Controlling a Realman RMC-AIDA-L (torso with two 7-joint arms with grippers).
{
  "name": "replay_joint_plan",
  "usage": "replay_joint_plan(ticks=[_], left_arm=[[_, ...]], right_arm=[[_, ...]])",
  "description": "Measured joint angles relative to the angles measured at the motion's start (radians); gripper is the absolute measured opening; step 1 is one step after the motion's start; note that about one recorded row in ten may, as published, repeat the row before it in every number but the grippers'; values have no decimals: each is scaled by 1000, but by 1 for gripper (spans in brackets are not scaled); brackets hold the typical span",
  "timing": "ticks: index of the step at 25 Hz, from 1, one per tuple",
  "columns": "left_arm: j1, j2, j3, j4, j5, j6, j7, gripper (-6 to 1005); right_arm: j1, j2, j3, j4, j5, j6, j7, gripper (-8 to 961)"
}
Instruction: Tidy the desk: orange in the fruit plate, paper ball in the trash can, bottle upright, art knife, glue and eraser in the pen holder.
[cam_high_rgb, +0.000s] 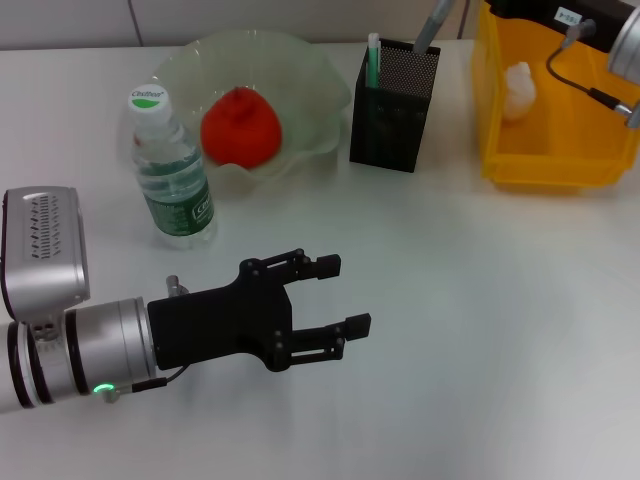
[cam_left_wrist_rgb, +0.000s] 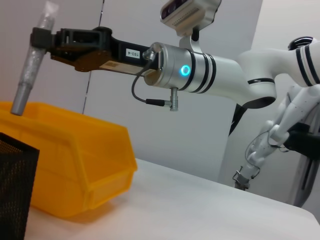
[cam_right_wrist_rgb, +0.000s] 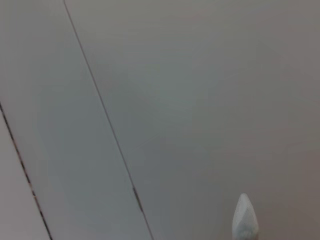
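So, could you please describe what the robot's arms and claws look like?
Both arms are silver-white cylinders with black bands. The left claw is matte black with jointed finger links behind a silver wrist with a small green light. The right claw is also black, with a white label, a glowing blue ring and a dark looping cable.

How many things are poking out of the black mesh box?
1. A green-and-white stick stands in the pen holder, at its left corner. A grey tool held by the right claw hovers above the holder. Smaller things inside may be hidden.
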Motion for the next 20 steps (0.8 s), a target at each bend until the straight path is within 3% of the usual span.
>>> replay_joint_plan(ticks=[2, 15, 20], left_arm=[[0, 0, 0, 2, -6, 3, 0, 783], [1, 1, -2, 6, -29, 16, 1, 783], [1, 2, -2, 6, -42, 16, 0, 783]], right_arm=[[20, 10, -30, 3, 0, 69, 0, 139], [49, 29, -141, 4, 5, 186, -4, 138], [50, 30, -166, 4, 5, 204, -6, 202]])
